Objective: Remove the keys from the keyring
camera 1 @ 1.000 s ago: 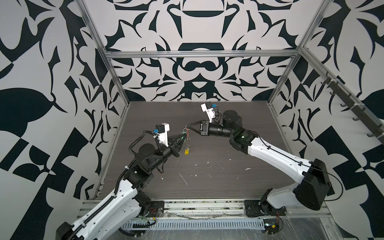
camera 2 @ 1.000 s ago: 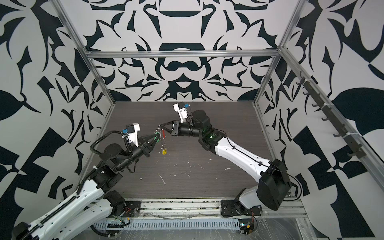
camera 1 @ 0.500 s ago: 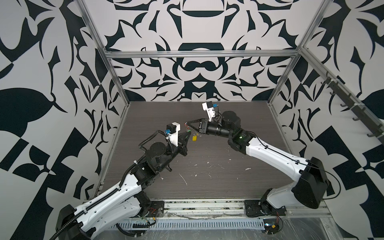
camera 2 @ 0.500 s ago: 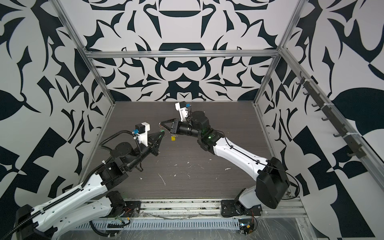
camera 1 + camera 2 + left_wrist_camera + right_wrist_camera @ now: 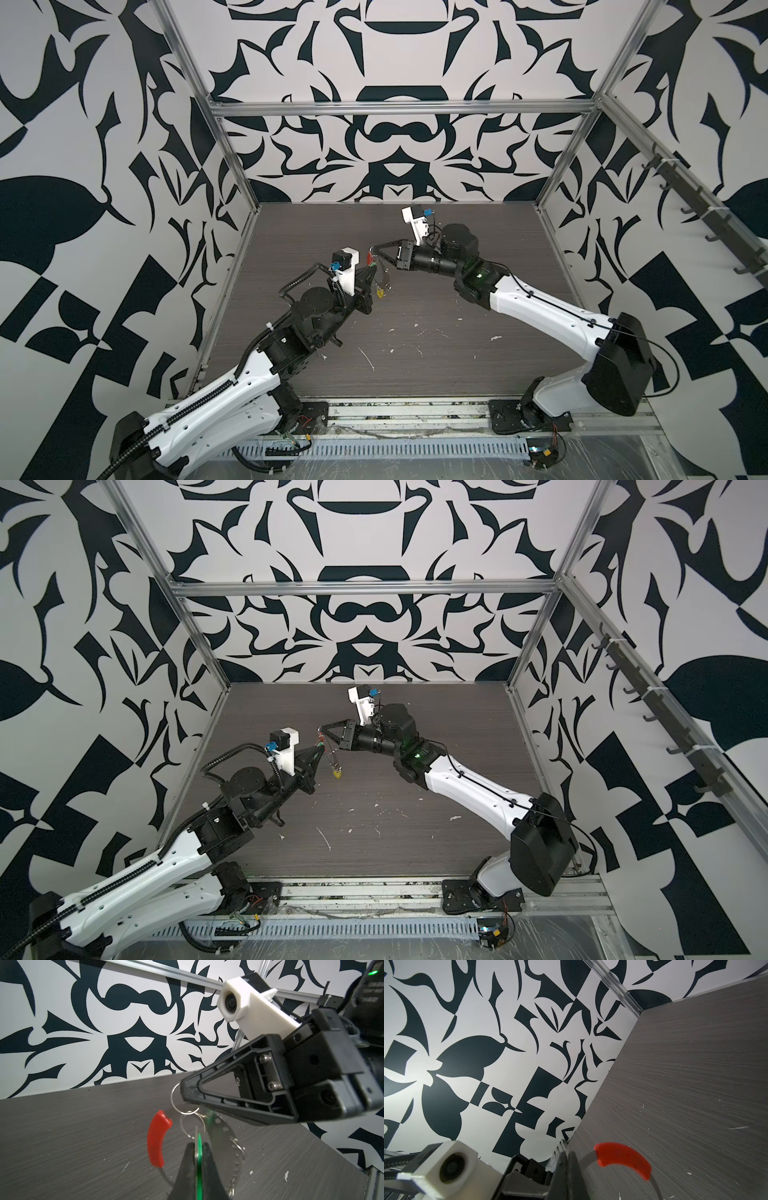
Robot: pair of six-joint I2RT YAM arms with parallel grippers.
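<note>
Left fingers [image 5: 186,1169] advanced, gripping green key [image 5: 199,1159]; right fingers [image 5: 190,1089] pinch keyring [image 5: 156,1140]; yellow key [image 5: 338,773] dangles.

Keyring sleeve [image 5: 156,1140] is red, keys [image 5: 199,1159] green and yellow, walls [image 5: 104,124] black-and-white patterned, table [image 5: 457,365] streaked grey.

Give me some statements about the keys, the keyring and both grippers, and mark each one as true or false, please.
1. The left gripper is shut on the green key. True.
2. The keyring lies on the table. False: it is up in the air, held by the right gripper.
3. The yellow key hangs below the keyring, in no gripper. True.
4. The right gripper pinches the red sleeve. False: it is shut on the grey hoop beside the sleeve, which is bare.
</note>
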